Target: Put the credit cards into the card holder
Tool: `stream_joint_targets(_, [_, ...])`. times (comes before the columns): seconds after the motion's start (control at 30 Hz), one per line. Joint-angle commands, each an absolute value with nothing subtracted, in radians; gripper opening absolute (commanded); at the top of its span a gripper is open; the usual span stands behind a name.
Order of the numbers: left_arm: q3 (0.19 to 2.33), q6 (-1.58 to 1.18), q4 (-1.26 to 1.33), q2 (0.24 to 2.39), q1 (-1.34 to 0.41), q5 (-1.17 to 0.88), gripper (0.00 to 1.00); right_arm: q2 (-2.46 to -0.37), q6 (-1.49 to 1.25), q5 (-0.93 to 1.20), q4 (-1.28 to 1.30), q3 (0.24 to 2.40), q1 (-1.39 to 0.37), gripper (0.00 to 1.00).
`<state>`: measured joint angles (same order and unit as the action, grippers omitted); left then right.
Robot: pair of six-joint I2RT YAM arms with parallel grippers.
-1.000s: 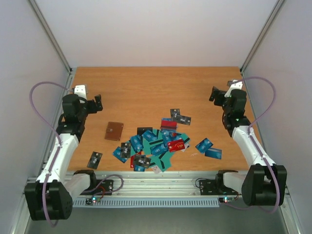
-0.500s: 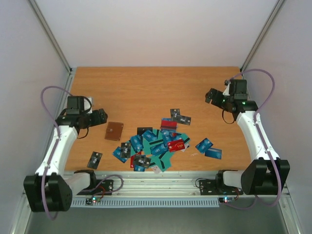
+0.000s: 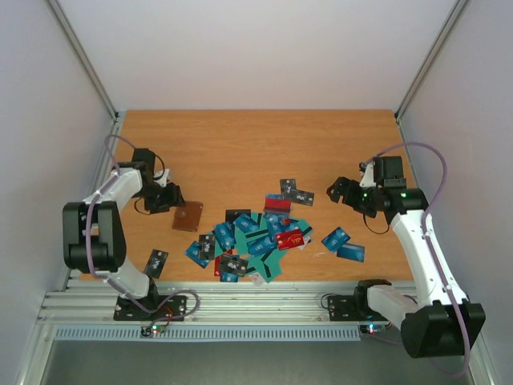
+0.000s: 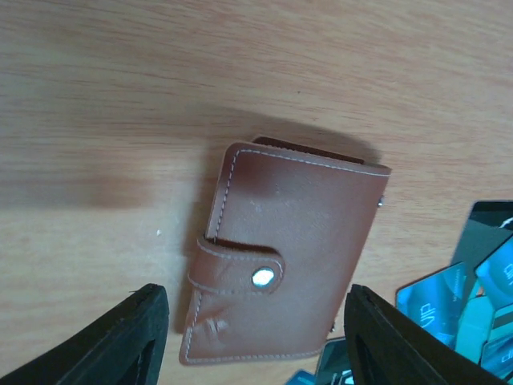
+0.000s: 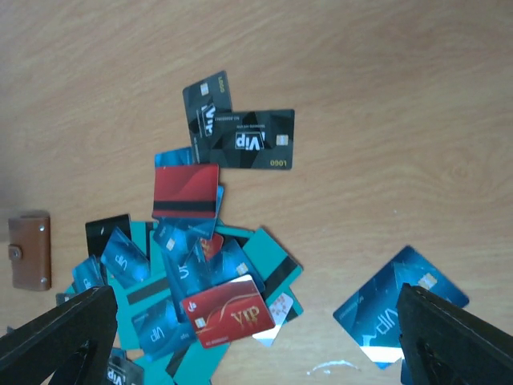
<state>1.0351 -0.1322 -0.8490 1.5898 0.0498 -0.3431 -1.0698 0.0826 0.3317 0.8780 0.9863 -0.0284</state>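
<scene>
The brown card holder (image 3: 188,216) lies shut on the table, left of the pile; in the left wrist view (image 4: 280,249) its snap strap faces up. My left gripper (image 3: 166,198) hangs just above and beside it, open and empty (image 4: 255,325), with one finger on either side of the holder. The credit cards (image 3: 252,239) lie in a loose heap at the middle front, mostly blue and teal, with a red VIP card (image 5: 228,311) on top. My right gripper (image 3: 343,192) is open and empty (image 5: 256,337), hovering right of the heap.
Two black cards (image 3: 296,192) lie behind the heap and show in the right wrist view (image 5: 240,138). Two blue cards (image 3: 343,245) lie to the right. One black card (image 3: 156,262) lies alone at the front left. White walls enclose the table.
My left arm has swung in and down so its gripper is over the card holder. My right arm has moved left and forward towards the card heap. Cards and holder have not moved.
</scene>
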Motion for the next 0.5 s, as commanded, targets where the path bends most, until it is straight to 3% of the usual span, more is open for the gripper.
stream_joint_targets(0.0, [1.075,-0.074,-0.845,1.679,0.049,-0.366,0.61,-1.007,0.084,0.359,0.964,0.965,-0.033,0.96])
stream_joint_targets(0.47, [1.089,-0.076,-0.732,1.849,0.049,-0.367,0.49,-0.956,0.077,0.368,1.032,0.971,-0.035,0.95])
